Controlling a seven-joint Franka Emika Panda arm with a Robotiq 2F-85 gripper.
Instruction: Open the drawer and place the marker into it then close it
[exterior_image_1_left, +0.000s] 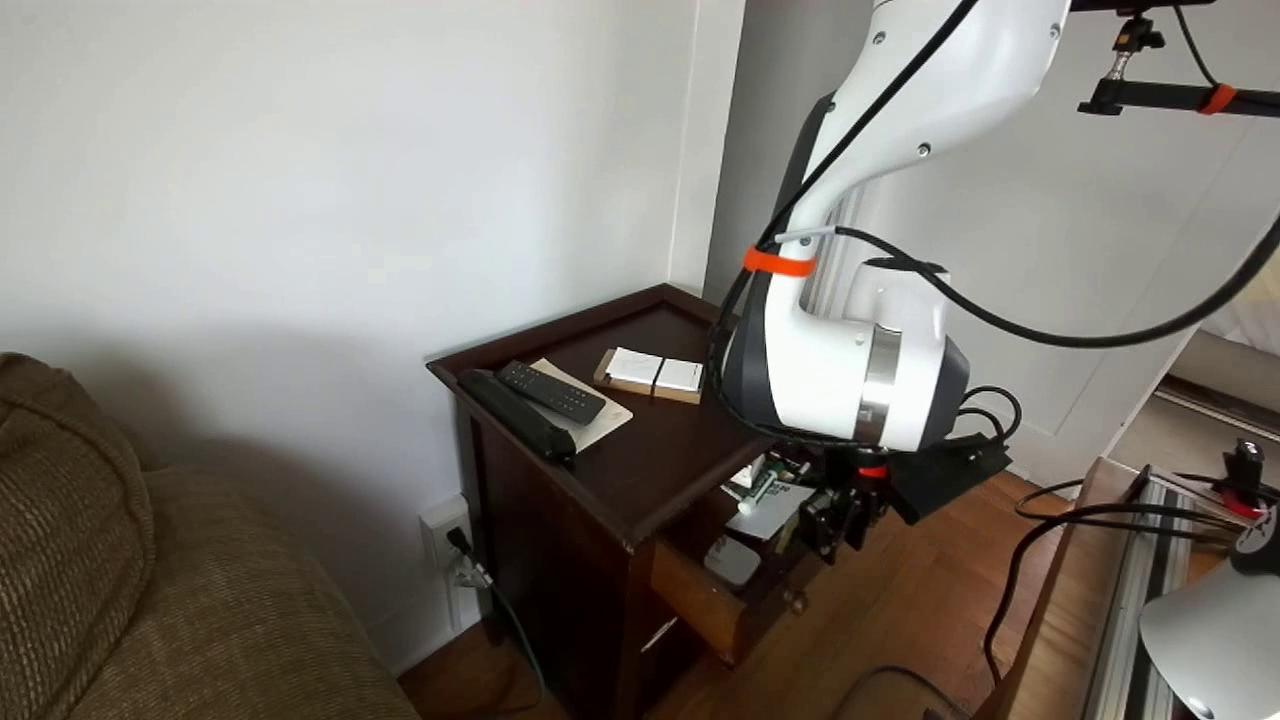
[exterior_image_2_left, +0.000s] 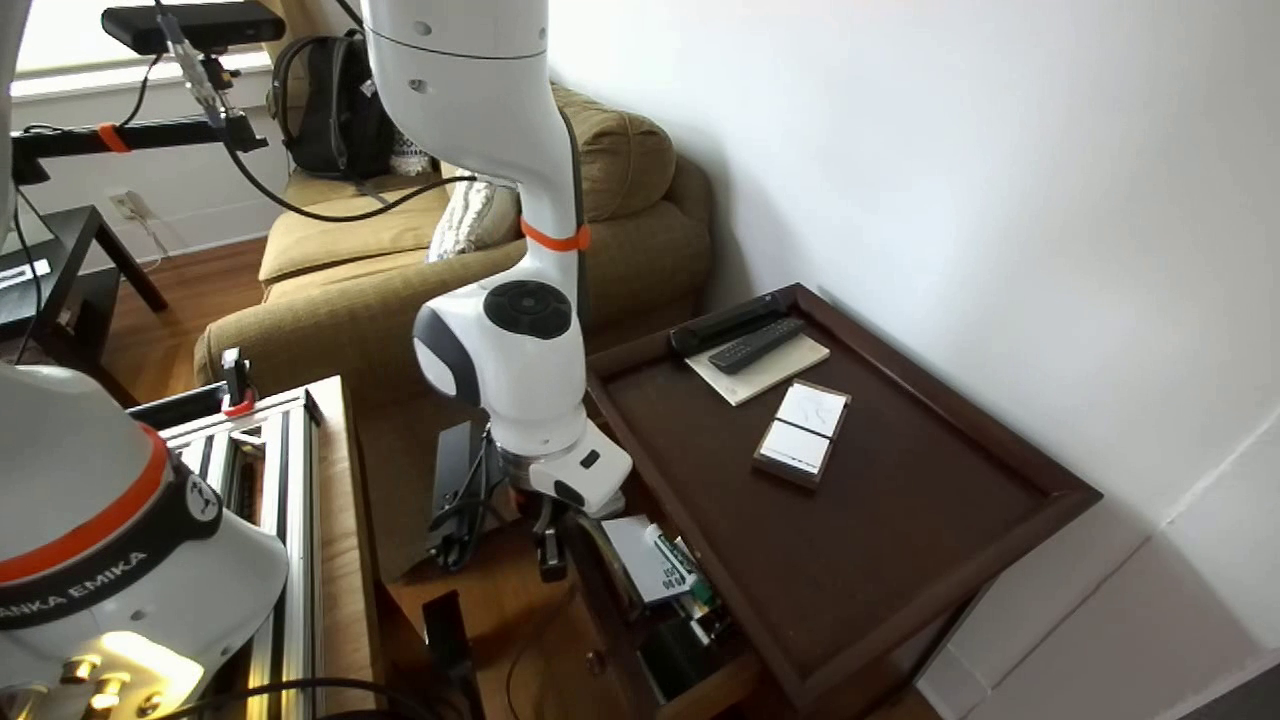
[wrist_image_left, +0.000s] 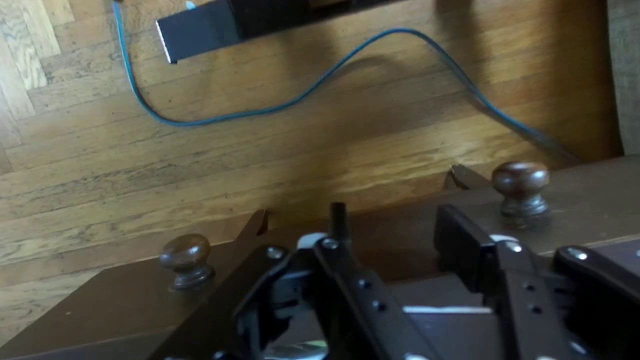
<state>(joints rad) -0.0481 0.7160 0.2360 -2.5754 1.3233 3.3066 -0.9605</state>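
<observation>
The drawer (exterior_image_1_left: 697, 603) of the dark side table stands open, and its inside shows in both exterior views (exterior_image_2_left: 712, 688). Its front (wrist_image_left: 125, 296) with two round knobs (wrist_image_left: 186, 256) shows in the wrist view. A slim pale marker (exterior_image_1_left: 758, 493) with a green part lies inside the drawer among papers and small items; it also shows in an exterior view (exterior_image_2_left: 668, 553). My gripper (wrist_image_left: 397, 232) is open, with nothing between its fingertips. It points down over the drawer's front edge, between the knobs; in an exterior view it (exterior_image_1_left: 838, 528) is beside the drawer's contents.
The tabletop (exterior_image_2_left: 900, 520) overhangs the drawer's back part. It bears a long dark bar (exterior_image_1_left: 518, 415), a remote (exterior_image_1_left: 552, 390), a pale card (exterior_image_1_left: 600, 425) and a white notepad (exterior_image_1_left: 655, 373). A sofa (exterior_image_1_left: 200, 590) and wall stand close by. A cable (wrist_image_left: 280, 106) lies on the floor.
</observation>
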